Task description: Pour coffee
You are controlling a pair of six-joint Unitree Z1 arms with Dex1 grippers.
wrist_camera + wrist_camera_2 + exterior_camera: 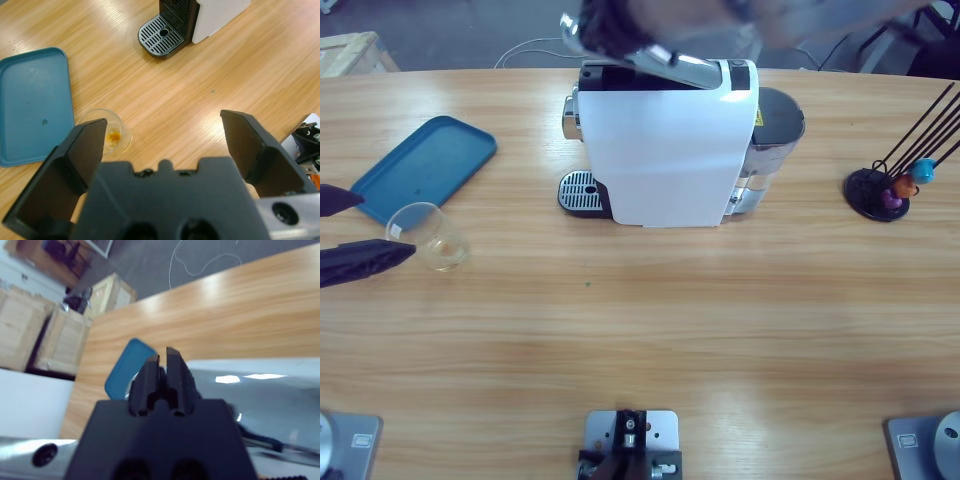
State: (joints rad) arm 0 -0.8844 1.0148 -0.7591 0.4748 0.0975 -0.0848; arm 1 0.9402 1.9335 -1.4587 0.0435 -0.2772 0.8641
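A clear plastic cup with a little coffee residue stands on the wooden desk at left of the frame, beside a blue tray, the left hand open near it, while the right hand is closed above the white coffee machine at upper centre.

right arm blurred, capsule rack cut off by edge
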